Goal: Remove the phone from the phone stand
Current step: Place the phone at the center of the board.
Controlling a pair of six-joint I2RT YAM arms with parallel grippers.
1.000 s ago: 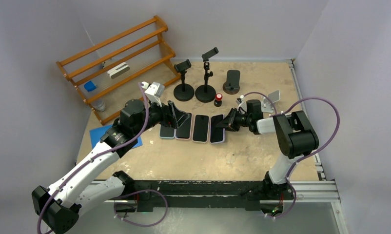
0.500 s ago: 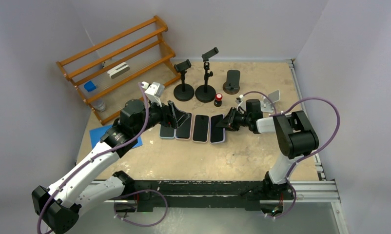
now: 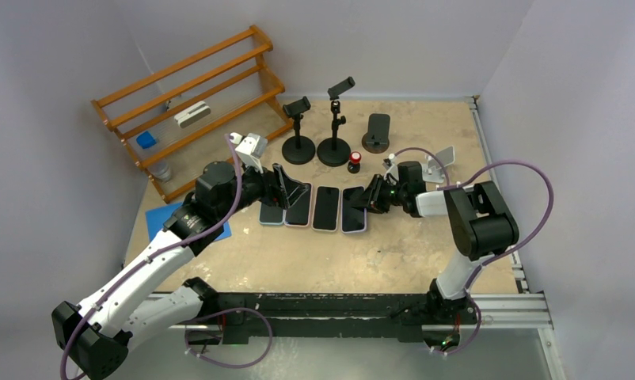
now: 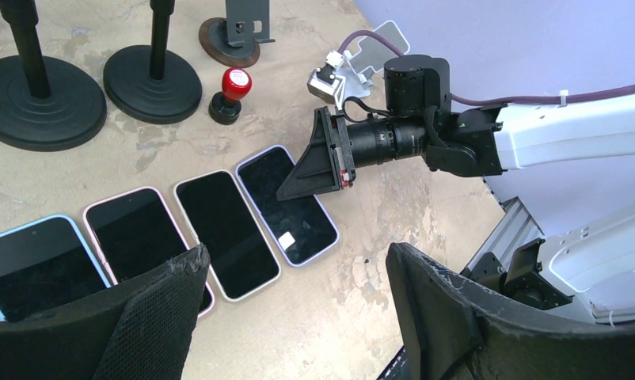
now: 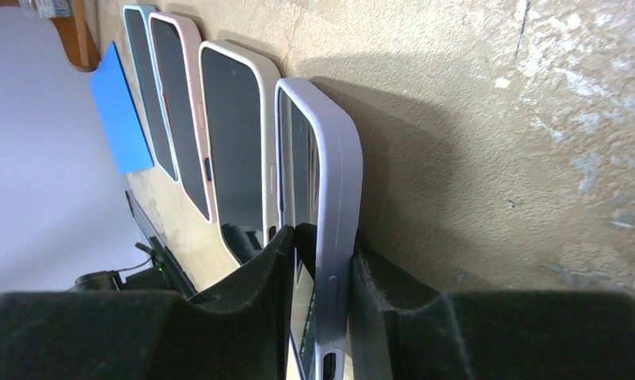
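The lavender phone point(image 5: 330, 198) runs off the bottom edge of my right wrist view, its lower end buried between the pads of my right hand point(image 5: 322, 247). Whether they press it I cannot tell. The fingers point(image 4: 152, 317) of my left hand point(image 4: 297, 261) cover the near ends of the blue-cased phone point(image 4: 29, 265) and pink-cased phone point(image 4: 136, 229). Things on the wooden rack point(image 3: 189, 95) are too small to name.

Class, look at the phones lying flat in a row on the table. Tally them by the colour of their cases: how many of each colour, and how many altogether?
Blue-cased phone: 1
Pink-cased phone: 1
White-cased phone: 1
Lilac-cased phone: 1
Total: 4
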